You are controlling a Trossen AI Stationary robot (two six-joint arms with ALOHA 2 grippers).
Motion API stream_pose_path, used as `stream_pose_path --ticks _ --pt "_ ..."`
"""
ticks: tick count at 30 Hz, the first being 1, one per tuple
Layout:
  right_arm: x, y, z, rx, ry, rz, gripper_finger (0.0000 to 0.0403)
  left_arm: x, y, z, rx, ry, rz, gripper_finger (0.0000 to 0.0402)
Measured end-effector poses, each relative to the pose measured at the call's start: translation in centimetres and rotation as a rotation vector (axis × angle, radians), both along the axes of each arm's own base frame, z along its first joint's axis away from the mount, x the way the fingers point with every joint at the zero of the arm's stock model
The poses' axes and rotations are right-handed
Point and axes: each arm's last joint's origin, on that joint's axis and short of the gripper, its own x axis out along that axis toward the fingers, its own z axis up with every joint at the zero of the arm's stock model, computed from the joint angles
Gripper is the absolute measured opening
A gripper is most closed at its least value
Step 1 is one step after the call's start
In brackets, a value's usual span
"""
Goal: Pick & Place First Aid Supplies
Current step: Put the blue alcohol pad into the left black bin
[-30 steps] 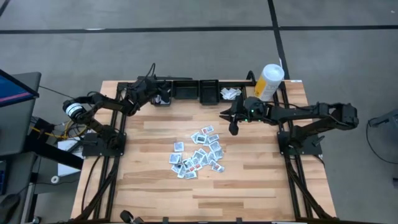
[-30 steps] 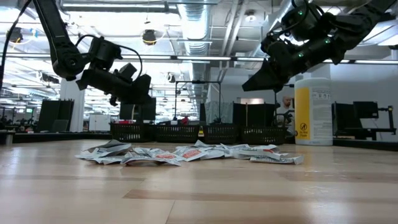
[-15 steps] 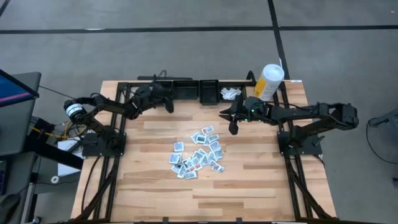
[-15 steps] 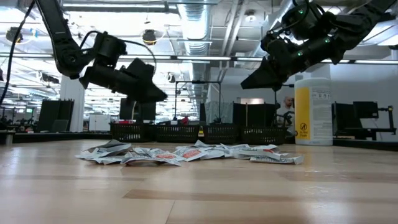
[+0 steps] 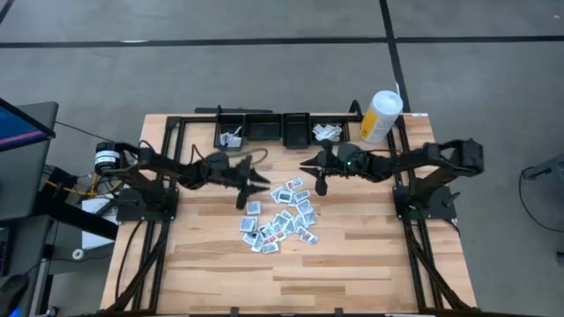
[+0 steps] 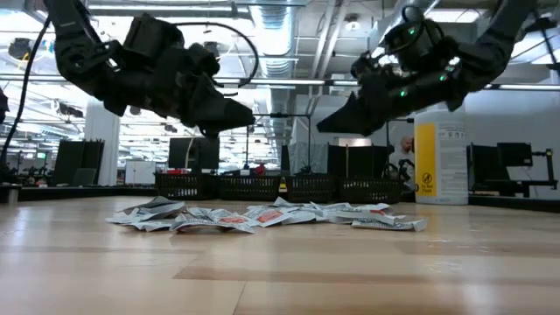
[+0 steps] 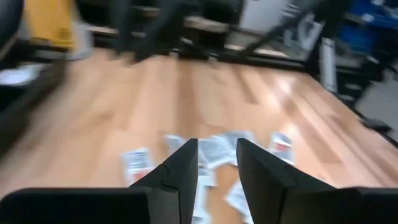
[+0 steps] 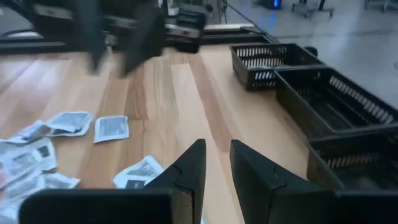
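The first aid supplies (image 5: 280, 218) lie in a loose heap of small flat packets at the middle of the wooden worktop (image 5: 352, 255), with none lifted.

Left claw (image 5: 253, 181): raised above the worktop just beside the heap's far-left edge, fingers parted with a clear gap — nothing between them (the left wrist view shows packets beyond the tips).

Right claw (image 5: 318, 173): raised above the heap's upper-right edge, fingers slightly apart and empty.

Black mesh bins (image 5: 264, 129) line the far edge of the worktop; two hold white packets. A white-and-yellow canister (image 5: 382, 115) stands upright at the far right corner — well apart from the heap.
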Motion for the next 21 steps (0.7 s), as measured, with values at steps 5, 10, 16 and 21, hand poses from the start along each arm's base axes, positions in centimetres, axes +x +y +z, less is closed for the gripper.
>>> stream_pose_path --ticks 5,10,16,21 --pt "1.2 -0.1 -2.6 -0.012 0.012 0.02 0.0069 0.2 -2.4 0.0 0.021 -0.001 -0.097 0.0111" --pt "2.6 -0.3 -3.8 0.0 0.035 0.038 0.0069 0.2 -3.4 -0.1 0.023 0.005 -0.138 0.0111" --pt "3.7 -0.5 -4.0 0.002 0.039 0.039 0.0069 0.2 -3.6 -0.5 0.019 0.045 -0.144 0.0111" --pt "3.7 -0.5 -4.0 0.007 0.057 0.039 0.0069 0.1 -3.6 -1.2 0.011 0.123 -0.145 0.0111"
